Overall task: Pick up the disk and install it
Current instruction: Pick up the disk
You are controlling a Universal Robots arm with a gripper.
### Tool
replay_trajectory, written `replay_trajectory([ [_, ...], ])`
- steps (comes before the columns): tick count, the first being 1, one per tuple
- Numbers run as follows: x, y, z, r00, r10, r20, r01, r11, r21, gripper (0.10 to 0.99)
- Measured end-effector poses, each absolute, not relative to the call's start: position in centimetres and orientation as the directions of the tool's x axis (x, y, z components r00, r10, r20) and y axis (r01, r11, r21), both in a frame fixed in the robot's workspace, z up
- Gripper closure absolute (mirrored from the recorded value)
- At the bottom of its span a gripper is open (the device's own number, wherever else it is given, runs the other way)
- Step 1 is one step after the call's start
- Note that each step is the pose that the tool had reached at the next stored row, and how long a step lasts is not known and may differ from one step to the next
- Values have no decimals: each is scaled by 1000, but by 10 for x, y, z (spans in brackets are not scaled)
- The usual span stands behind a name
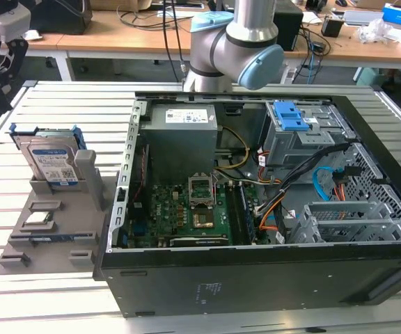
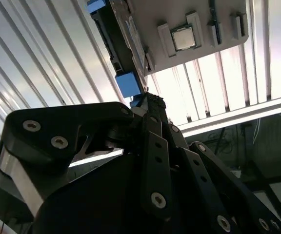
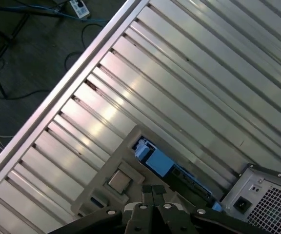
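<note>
Below the gripper [image 3: 153, 190], clear of its fingertips: the disk [image 1: 51, 161], upright on edge in a slot of the grey holder [image 1: 16, 263], not yet picked up. The gripper's fingers sit closed together in both wrist views, with nothing between them. A blue carrier bracket [image 3: 156, 162] frames the disk, and its end tab is the part nearest the fingertips in the first wrist view. A small square chip [image 1: 39, 219] lies flat in a recess of the same holder, just beside the disk and also under the gripper. The holder rests on the slatted metal table [image 1: 47, 306]. The open computer case [image 1: 256, 271] sits just beyond the holder from the gripper. Its blue latch [image 1: 291, 117] on the grey cage is well apart from the gripper.
</note>
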State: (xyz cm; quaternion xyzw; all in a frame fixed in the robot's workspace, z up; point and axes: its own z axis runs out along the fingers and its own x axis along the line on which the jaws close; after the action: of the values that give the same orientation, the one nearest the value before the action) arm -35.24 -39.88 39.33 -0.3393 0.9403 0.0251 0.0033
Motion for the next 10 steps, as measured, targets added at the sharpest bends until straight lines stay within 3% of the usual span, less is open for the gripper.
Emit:
replay_trajectory([
  [10, -352, -399, 393, -640, -768, -23, -768, 639, 45, 980],
])
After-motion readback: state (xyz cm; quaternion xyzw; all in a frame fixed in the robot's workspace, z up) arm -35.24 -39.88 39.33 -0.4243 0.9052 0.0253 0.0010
